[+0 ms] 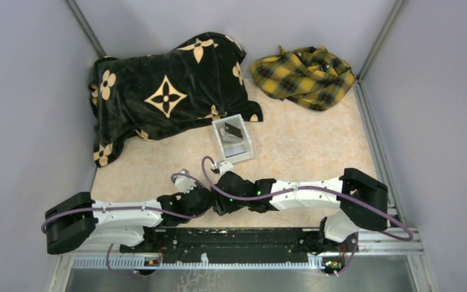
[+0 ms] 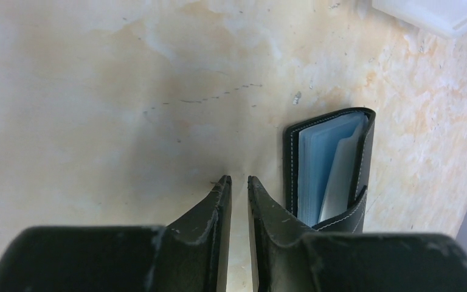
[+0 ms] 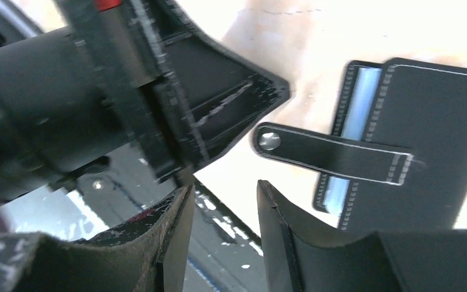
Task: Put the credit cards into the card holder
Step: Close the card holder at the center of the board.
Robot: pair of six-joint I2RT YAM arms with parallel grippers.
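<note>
left gripper (image 2: 238, 180) narrowly apart, empty, just beside the card holder (image 2: 328, 164); right gripper (image 3: 224, 187) apart, holding nothing

Robot lab test cell. Plain grey walls (image 1: 24, 121) box in 3 sides, w/ metal frame posts (image 1: 85, 27) running up the far corners. Two arms (image 1: 121, 216) w/ purple cables (image 1: 203, 167) are bolted side by side to a black rail (image 1: 237, 243) at the near edge of a beige marbled table (image 1: 304, 140). Things on it read as test props, a loose mix of household bits: a blanket (image 1: 164, 91), a plaid cloth (image 1: 304, 76), a clear box (image 1: 239, 156), a card holder (image 2: 331, 170). Cams sit on both wrists. The shiny strip below the rail is prob. sheet metal, hard to tell from above.
</note>
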